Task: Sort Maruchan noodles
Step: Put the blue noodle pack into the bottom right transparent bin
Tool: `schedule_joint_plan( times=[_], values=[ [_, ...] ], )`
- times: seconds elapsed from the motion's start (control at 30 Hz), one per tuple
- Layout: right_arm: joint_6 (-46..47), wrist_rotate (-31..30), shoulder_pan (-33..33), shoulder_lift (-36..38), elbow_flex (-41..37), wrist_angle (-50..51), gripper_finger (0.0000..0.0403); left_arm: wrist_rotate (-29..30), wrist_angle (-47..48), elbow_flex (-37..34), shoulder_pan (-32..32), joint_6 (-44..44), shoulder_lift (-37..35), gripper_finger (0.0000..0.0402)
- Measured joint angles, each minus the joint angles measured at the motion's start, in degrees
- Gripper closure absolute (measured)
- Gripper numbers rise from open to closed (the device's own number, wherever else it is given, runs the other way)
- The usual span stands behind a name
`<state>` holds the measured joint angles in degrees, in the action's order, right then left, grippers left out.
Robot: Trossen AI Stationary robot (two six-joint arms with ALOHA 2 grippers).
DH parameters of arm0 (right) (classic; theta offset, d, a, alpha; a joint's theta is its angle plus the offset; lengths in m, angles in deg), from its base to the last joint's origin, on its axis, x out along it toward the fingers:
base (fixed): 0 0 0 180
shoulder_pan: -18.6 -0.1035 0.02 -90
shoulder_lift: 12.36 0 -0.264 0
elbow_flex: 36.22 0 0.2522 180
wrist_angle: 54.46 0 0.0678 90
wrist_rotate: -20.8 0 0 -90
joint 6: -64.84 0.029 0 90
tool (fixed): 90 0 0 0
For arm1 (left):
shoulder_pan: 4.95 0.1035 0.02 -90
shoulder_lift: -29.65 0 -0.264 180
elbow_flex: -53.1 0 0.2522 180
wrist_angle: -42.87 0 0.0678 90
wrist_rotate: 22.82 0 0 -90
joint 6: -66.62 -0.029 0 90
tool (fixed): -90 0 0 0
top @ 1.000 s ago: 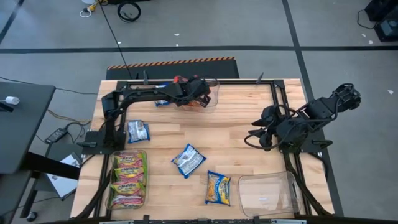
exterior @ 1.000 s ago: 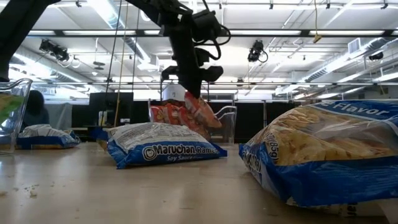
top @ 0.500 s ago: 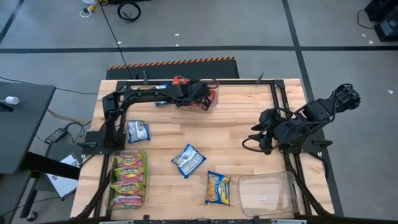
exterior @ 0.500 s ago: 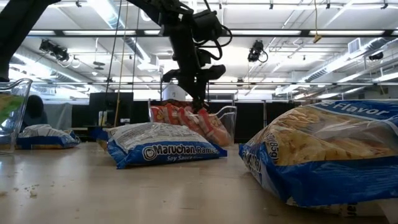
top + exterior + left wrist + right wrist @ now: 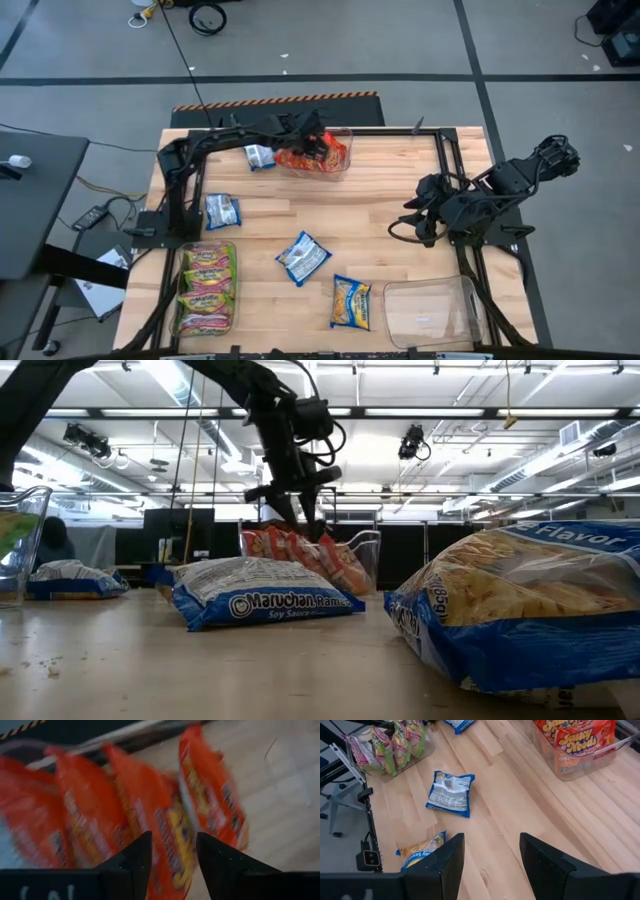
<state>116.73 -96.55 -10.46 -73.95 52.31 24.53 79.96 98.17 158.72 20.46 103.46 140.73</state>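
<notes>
Red-orange packets [image 5: 314,157] stood on edge in the clear bin [image 5: 345,150] directly beneath the left pincer [image 5: 308,135], whose fingers were parted and held nothing. Loose blue packets lay on the counter [image 5: 380,220]; the nearest one [image 5: 259,156] sat just beside that pincer. The right pincer [image 5: 412,222], also open and empty, hung well apart from it.

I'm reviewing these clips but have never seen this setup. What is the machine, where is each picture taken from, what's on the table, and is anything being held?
Two dark robot arms work at a wooden table. One picture looks straight down, one level across the tabletop, one from each wrist. The left gripper hangs open over a clear bin of red noodle packets, holding nothing. The right gripper waits open and empty at the table's right side. Blue packets lie loose; green ones fill another bin, and a third bin has nothing in it.
</notes>
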Motion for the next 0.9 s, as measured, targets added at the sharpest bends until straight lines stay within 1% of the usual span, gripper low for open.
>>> schedule_joint_plan(
  times=[0.1,0.2,0.27,0.37,0.53,0.67,0.8,0.9],
  values=[
    [0.0,-0.3,0.0,-0.2,0.0,0.0,0.0206,-0.8,3.2,0.0,-0.6,-2.2,-1.0,0.0241],
    [-2.2,-1.1,0.3,-1.8,0.0,-0.1,0.0206,-0.6,6.1,0.0,-3.3,-6.9,-3.6,0.0241],
    [-5.5,0.7,0.8,-4.4,0.0,-1.4,0.0206,-0.5,7.8,0.0,-6.3,-10.8,-6.2,0.0241],
    [-10.0,5.6,2.1,-10.5,0.0,-5.9,0.0206,-0.6,10.2,0.0,-11.3,-13.9,-10.2,0.0241],
    [-16.1,15.9,3.3,-22.5,0.0,-18.2,0.0206,0.8,12.9,0.0,-19.1,-11.8,-17.4,0.0241],
    [-17.8,21.6,2.9,-30.7,0.0,-23.8,0.0206,5.6,14.7,0.0,-25.0,-9.3,-24.3,0.0241],
    [-16.9,24.0,1.7,-37.2,0.0,-26.3,0.0206,10.6,15.8,0.0,-29.3,-7.9,-31.4,0.0241],
    [-12.0,28.1,1.3,-40.8,0.0,-28.8,0.0206,13.2,16.3,0.0,-31.9,-5.9,-36.0,0.0241]
  ],
)
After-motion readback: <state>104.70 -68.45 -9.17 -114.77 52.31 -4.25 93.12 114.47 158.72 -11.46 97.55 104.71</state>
